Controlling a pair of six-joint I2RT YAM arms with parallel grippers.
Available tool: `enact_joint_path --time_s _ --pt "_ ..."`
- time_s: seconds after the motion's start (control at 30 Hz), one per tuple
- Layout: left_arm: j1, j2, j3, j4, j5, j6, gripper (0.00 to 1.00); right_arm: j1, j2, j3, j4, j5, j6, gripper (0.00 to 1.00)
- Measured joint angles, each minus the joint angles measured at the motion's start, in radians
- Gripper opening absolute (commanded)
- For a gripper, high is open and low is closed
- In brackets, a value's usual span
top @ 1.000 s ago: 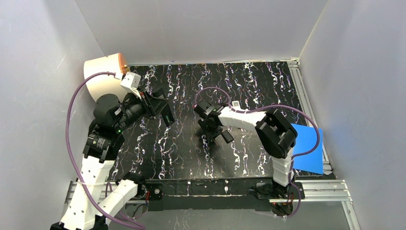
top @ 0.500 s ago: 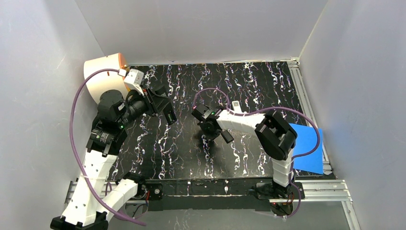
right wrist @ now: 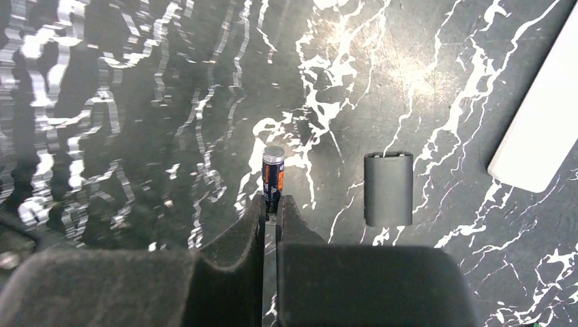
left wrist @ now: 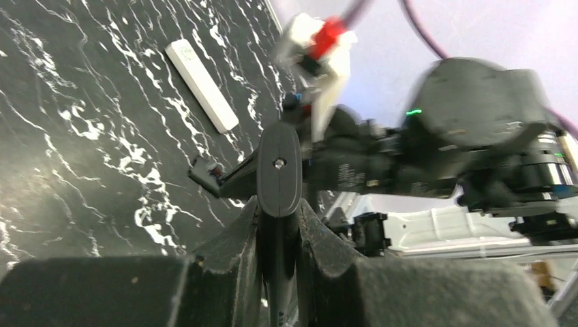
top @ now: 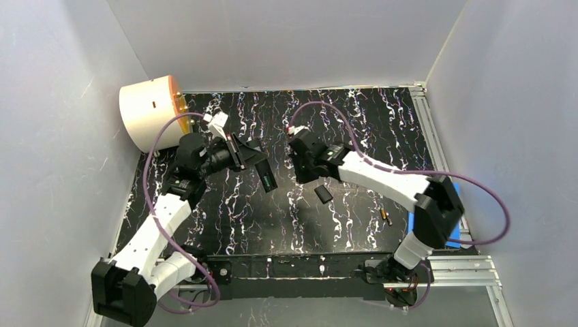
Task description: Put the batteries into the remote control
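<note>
My left gripper (top: pixel 255 160) is shut on a black remote (top: pixel 268 181) and holds it above the table left of centre. In the left wrist view the remote (left wrist: pixel 278 163) stands on edge between the fingers (left wrist: pixel 320 235). My right gripper (top: pixel 305 170) is just right of it, shut on a blue-and-orange battery (right wrist: pixel 272 174) whose silver tip sticks out past the fingertips. A black battery cover (right wrist: pixel 388 189) lies flat on the table beside it and also shows in the top view (top: pixel 322 194). Two more batteries lie on the table at the right.
A white remote (left wrist: pixel 202 85) lies on the black marbled table; its end shows in the right wrist view (right wrist: pixel 538 136). A cream drum with an orange lid (top: pixel 146 109) stands at the back left corner. A blue sheet (top: pixel 411 221) lies at the right edge, mostly behind my right arm.
My left gripper has moved right toward the centre with the black remote. My right arm has stretched out and its gripper has risen off the table, uncovering the two batteries at the right.
</note>
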Motion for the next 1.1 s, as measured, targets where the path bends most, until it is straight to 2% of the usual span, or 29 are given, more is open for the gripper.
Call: enact_joint_path --time_s 0.23,0.43,0.9,1.1 --pt "0.0 0.092 -0.126 0.341 0.041 -0.315 0.0 -0.02 -0.181 0.043 -0.045 -0.097 0.053 0.01" --pt "-0.007 0.172 -0.159 0.496 0.039 -0.48 0.0 -0.02 -0.206 0.126 -0.077 -0.199 0.093 0.01" --pt "-0.007 0.248 -0.159 0.554 0.044 -0.507 0.0 -0.02 -0.221 0.199 -0.123 -0.307 0.111 0.01" --pt "-0.007 0.25 -0.157 0.555 0.054 -0.501 0.0 -0.02 -0.21 0.219 -0.152 -0.349 0.089 0.05"
